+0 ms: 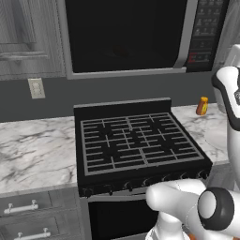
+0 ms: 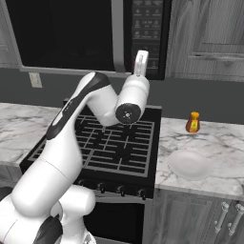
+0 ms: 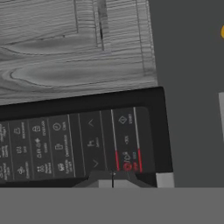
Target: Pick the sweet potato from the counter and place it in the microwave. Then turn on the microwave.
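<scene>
The microwave (image 1: 126, 35) hangs over the stove with its black glass door shut (image 2: 62, 33). The sweet potato is hidden. My gripper (image 2: 141, 52) is raised to the microwave's dark button panel (image 2: 145, 28), at its lower end. In the hand view the gripper (image 3: 113, 180) is shut with nothing between its fingertips. It sits right at the edge of the panel (image 3: 78, 144), just beside a red-marked button (image 3: 127, 166). The marble counter (image 1: 33, 145) runs on both sides of the stove.
A black grated stovetop (image 1: 136, 140) lies under the arm. On the right counter (image 2: 209, 143) stand an orange bottle (image 2: 192, 122) and a white plate (image 2: 189, 164). Grey wood cabinets (image 2: 205, 38) flank the microwave. Drawers (image 1: 21, 206) sit below the left counter.
</scene>
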Robot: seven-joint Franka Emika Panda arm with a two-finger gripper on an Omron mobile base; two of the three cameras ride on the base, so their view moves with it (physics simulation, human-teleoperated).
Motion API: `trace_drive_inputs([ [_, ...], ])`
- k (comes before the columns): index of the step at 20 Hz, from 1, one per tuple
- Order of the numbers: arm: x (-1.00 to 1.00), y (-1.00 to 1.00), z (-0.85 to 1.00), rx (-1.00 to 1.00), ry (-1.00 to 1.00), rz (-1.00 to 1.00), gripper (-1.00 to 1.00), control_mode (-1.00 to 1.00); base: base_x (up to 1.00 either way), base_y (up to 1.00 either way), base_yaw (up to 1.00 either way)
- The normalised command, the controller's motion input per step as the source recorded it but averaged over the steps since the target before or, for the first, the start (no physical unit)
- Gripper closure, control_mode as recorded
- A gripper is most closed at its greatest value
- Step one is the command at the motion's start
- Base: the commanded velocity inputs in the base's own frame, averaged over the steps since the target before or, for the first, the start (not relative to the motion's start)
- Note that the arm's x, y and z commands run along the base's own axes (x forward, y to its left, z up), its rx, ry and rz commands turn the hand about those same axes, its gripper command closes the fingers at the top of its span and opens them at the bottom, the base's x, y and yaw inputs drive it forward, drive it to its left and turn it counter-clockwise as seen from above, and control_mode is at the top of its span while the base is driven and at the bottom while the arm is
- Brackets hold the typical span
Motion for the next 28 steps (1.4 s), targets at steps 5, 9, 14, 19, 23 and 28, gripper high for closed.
trace_drive_inputs([
  [5, 0.09, -0.03, -0.03, 0.02, 0.0, 0.0, 1.0, -1.0, 0.0, 0.0, 0.0],
  [9, 0.1, -0.04, -0.01, 0.02, 0.0, 0.0, 1.0, -1.0, 0.0, 0.0, 0.0],
  [14, 0.12, -0.08, 0.0, 0.02, 0.0, 0.0, 1.0, -1.0, 0.0, 0.0, 0.0],
  [19, 0.16, -0.05, -0.04, 0.02, 0.0, 0.0, 1.0, -1.0, 0.0, 0.0, 0.0],
  [23, 0.17, -0.04, -0.05, 0.02, 0.0, 0.0, 1.0, -1.0, 0.0, 0.0, 0.0],
  [28, 0.14, -0.06, -0.01, 0.02, 0.0, 0.0, 1.0, -1.0, 0.0, 0.0, 0.0],
])
